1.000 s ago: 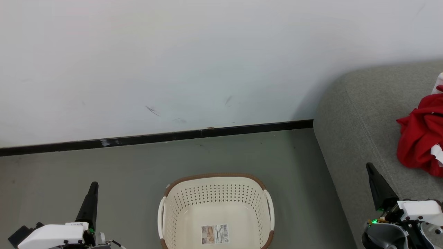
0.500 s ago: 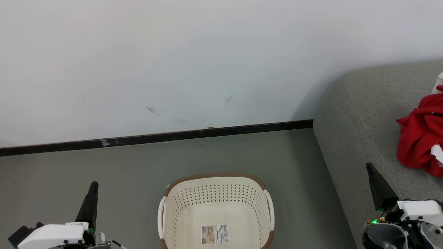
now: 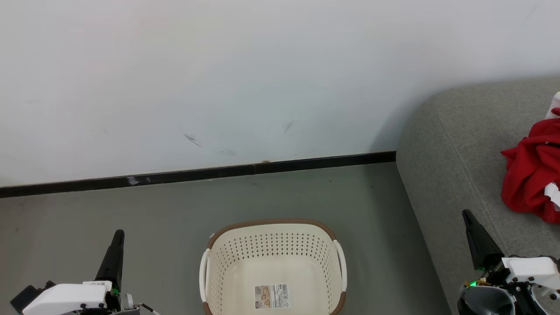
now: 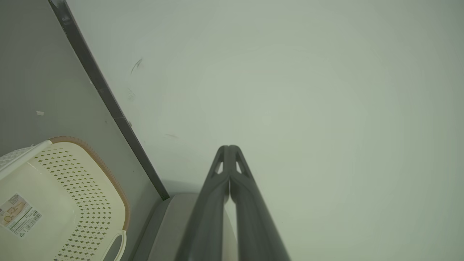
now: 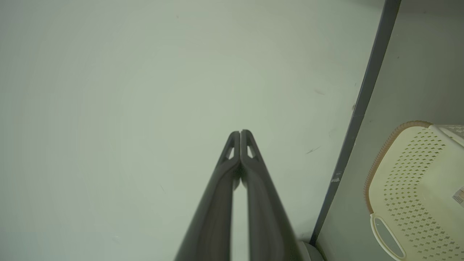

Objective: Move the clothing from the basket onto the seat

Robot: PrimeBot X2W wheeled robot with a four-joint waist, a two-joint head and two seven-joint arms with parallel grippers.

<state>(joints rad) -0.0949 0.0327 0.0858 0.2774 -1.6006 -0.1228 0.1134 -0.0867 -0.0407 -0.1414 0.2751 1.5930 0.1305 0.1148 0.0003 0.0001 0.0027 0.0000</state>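
Observation:
The cream perforated basket (image 3: 273,245) stands on the floor at the bottom middle of the head view, holding no clothing; a barcode label (image 3: 271,296) shows on its bottom. Red clothing with white trim (image 3: 531,175) lies bunched on the grey seat (image 3: 455,148) at the right edge. My left gripper (image 3: 118,236) is at the lower left, left of the basket, shut with nothing in it (image 4: 229,148). My right gripper (image 3: 467,215) hangs over the seat's front edge, shut and holding nothing (image 5: 240,133). Both wrist views catch part of the basket (image 4: 83,192) (image 5: 409,174).
A white wall (image 3: 218,78) with a black skirting strip (image 3: 197,174) runs behind the basket. Grey floor (image 3: 153,218) lies around the basket, between it and the seat and toward the wall.
My right gripper has sunk slightly in the head view. The basket, the clothing and the left gripper have not moved.

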